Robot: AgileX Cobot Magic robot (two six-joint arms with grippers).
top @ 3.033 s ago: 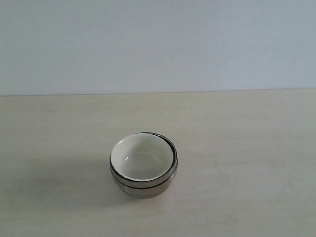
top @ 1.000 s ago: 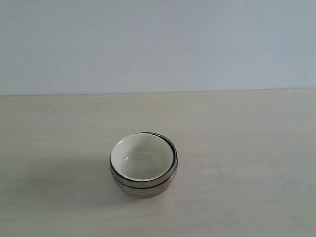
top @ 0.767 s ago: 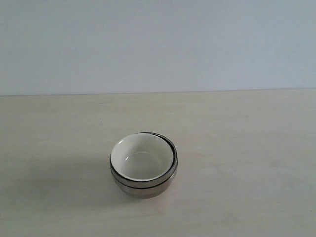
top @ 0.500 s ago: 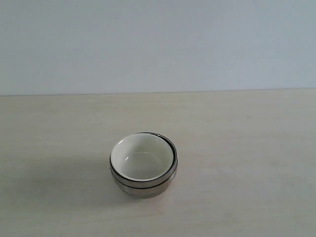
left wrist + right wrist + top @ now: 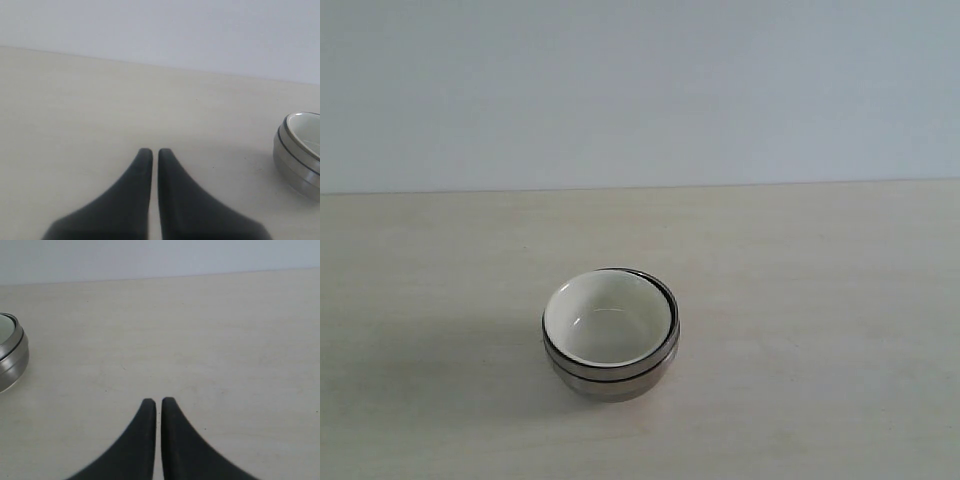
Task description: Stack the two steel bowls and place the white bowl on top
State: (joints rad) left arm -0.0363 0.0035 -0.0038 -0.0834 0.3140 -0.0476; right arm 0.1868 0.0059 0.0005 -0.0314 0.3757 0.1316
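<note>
The two steel bowls [image 5: 611,375] sit nested in one stack on the pale table, a little left of the middle in the exterior view. Inside them rests the white bowl [image 5: 607,318], upright, its cream inside showing. The stack also shows at the edge of the left wrist view as steel bowls [image 5: 298,162] and in the right wrist view as steel bowls [image 5: 11,365]. My left gripper [image 5: 151,151] is shut and empty, well apart from the stack. My right gripper [image 5: 159,401] is also shut on nothing. Neither arm appears in the exterior view.
The pale wooden table [image 5: 800,300] runs back to a plain light wall [image 5: 640,90]. Nothing else stands on it in these views.
</note>
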